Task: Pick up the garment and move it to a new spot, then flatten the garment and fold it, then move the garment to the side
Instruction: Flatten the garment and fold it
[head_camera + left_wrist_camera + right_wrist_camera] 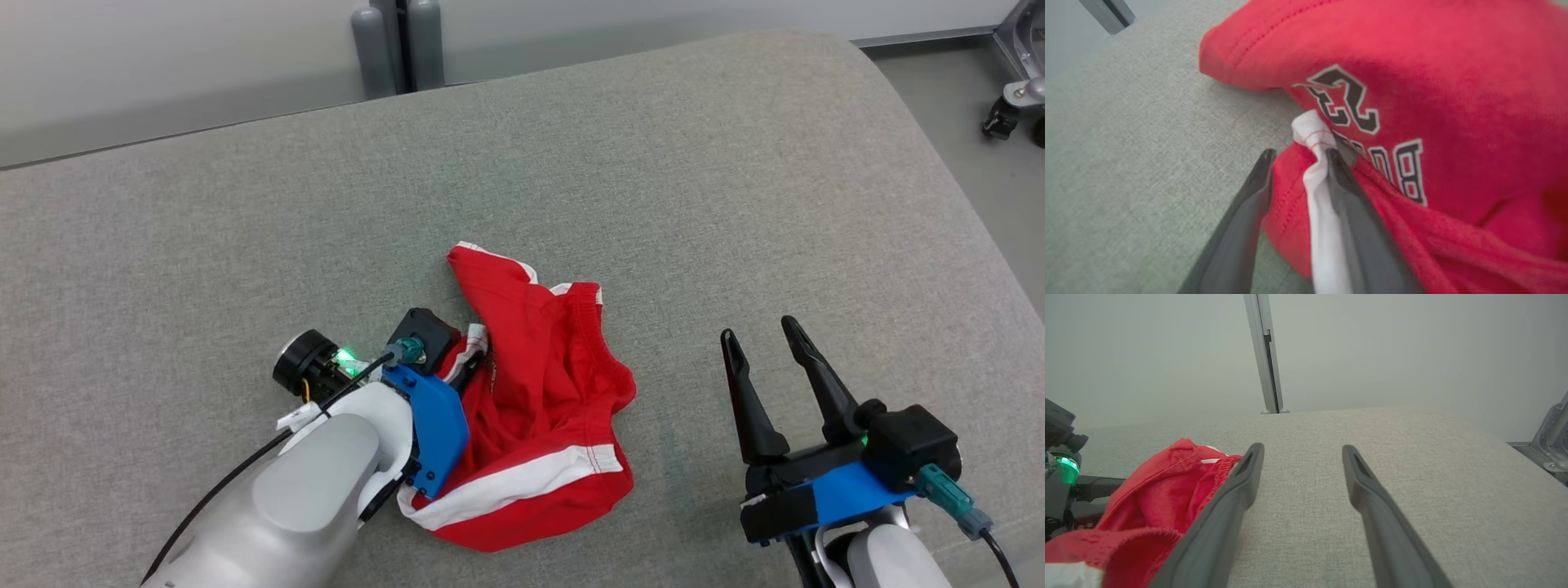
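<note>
Where it bunches, the red knit garment (pixel 539 392) folds softly.

Around your work: grey surface, wall, posts, wheeled frame.
You are looking down on a wide grey fabric surface (pixel 245 245) with a rounded far-right corner. Behind its far edge stands a pale wall (pixel 163 73), and against that wall you see two grey upright posts (pixel 400 45) with a dark strip between them. Right of the surface lies grey floor (pixel 931 114), and on it, at the far right, a metal frame (pixel 1030 57) on a black caster (pixel 999 122).
</note>
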You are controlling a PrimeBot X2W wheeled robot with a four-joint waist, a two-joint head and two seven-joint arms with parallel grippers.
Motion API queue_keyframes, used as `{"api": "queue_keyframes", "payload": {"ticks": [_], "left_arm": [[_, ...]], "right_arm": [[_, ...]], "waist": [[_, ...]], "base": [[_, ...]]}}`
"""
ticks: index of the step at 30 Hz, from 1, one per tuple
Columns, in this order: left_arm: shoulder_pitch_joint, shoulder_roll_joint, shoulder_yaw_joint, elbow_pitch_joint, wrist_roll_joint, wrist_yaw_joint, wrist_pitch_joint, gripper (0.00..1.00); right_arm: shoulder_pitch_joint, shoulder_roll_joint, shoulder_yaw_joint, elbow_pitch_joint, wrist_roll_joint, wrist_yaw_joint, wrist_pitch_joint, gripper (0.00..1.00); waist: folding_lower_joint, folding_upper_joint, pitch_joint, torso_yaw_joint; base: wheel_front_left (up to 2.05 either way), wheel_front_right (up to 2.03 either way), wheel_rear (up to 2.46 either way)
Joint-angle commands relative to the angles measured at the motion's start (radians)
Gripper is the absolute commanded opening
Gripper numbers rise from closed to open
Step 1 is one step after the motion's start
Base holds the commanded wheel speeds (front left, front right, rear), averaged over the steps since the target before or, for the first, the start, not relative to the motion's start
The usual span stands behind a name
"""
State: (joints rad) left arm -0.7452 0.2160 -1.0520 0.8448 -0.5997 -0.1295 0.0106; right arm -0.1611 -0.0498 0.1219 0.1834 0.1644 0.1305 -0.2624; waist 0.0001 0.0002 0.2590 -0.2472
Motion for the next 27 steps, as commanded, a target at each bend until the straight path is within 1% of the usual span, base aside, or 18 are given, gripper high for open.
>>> {"api": "queue_keyframes", "payload": {"ticks": [1,4,9,13,16,18,20,23,27], "left_arm": [[-0.015,-0.004,-0.014,0.015,-0.016,-0.001,-0.012,0.00],[-0.026,-0.011,-0.015,0.038,-0.045,-0.001,-0.061,0.00],[-0.014,-0.019,0.030,0.090,-0.085,0.001,-0.179,0.00],[0.014,-0.022,0.077,0.103,-0.118,0.019,-0.248,0.00],[0.045,-0.002,0.121,0.082,-0.131,0.037,-0.271,0.00],[0.074,0.014,0.152,0.053,-0.135,0.054,-0.275,0.00],[0.103,0.035,0.206,-0.017,-0.124,0.086,-0.276,0.00],[0.194,0.076,0.301,-0.126,-0.103,0.130,-0.277,0.00],[0.330,0.095,0.416,-0.260,-0.072,0.175,-0.276,0.00]], "right_arm": [[-0.014,-0.001,-0.002,0.004,-0.003,0.000,-0.004,1.00],[0.000,-0.001,-0.011,0.005,-0.007,0.000,-0.004,1.00],[0.026,-0.001,-0.019,0.011,-0.015,0.000,-0.004,1.00],[0.046,-0.001,-0.026,0.012,-0.020,0.000,-0.003,1.00],[0.046,-0.001,-0.028,0.013,-0.025,0.000,-0.003,1.00],[0.052,-0.001,-0.030,0.010,-0.029,0.000,-0.003,1.00],[0.060,-0.002,-0.037,0.008,-0.032,0.000,-0.003,1.00],[0.066,-0.001,-0.040,0.010,-0.035,0.000,-0.003,1.00],[0.077,-0.002,-0.045,0.011,-0.035,0.000,-0.003,1.00]], "waist": [[-0.0001,-0.0002,-0.004,0.001],[-0.0001,-0.0002,-0.016,0.011],[-0.0001,-0.0002,-0.052,0.047],[-0.0001,-0.0002,-0.082,0.093],[-0.0001,-0.0002,-0.097,0.129],[-0.0001,-0.0002,-0.106,0.153],[-0.0001,-0.0002,-0.111,0.178],[-0.0001,-0.0002,-0.114,0.209],[-0.0001,-0.0002,-0.118,0.243]], "base": [[0.00,0.00,0.00],[0.00,0.00,0.00],[0.00,0.00,0.00],[0.00,0.00,0.00],[0.00,0.00,0.00],[0.00,0.00,0.00],[0.00,0.00,0.00],[0.00,0.00,0.00],[0.00,0.00,0.00]]}}
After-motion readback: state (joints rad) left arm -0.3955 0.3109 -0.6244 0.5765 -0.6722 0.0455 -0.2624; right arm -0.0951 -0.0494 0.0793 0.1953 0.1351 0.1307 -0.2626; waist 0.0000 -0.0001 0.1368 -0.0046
